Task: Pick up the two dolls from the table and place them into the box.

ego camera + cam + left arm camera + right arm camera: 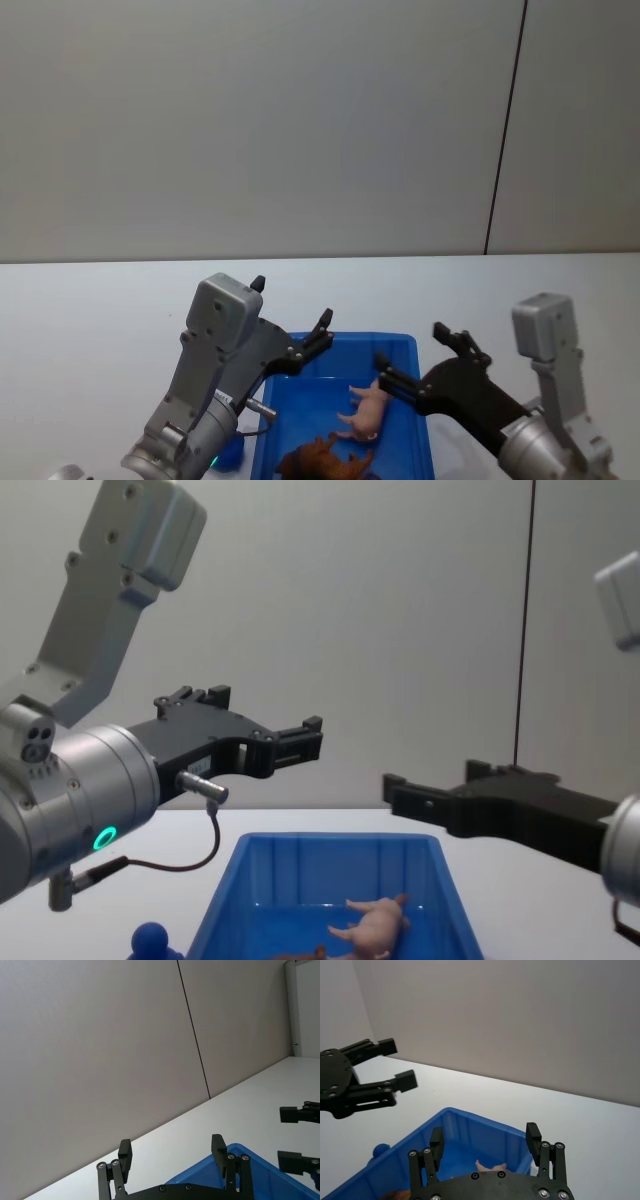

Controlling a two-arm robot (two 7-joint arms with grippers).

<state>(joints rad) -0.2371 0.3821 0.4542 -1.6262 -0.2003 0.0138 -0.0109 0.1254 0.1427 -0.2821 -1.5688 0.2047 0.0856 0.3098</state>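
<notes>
Both dolls lie inside the blue box [400, 345] near the table's front edge. The pale pink pig [365, 410] is toward the box's right side, and the brown lion [325, 462] is in front of it. The pig [375, 925] also shows on the box floor [330, 865] in the chest view. My left gripper [291, 308] hovers open and empty above the box's left rim. My right gripper [410, 345] hovers open and empty above the right rim. In the right wrist view, the pig [490, 1166] lies below my open right gripper [485, 1136].
A small round blue object [152, 940] stands on the white table [90, 310] just left of the box. A grey wall with a dark vertical seam [505, 130] rises behind. Bare tabletop stretches on both sides of the box and beyond it.
</notes>
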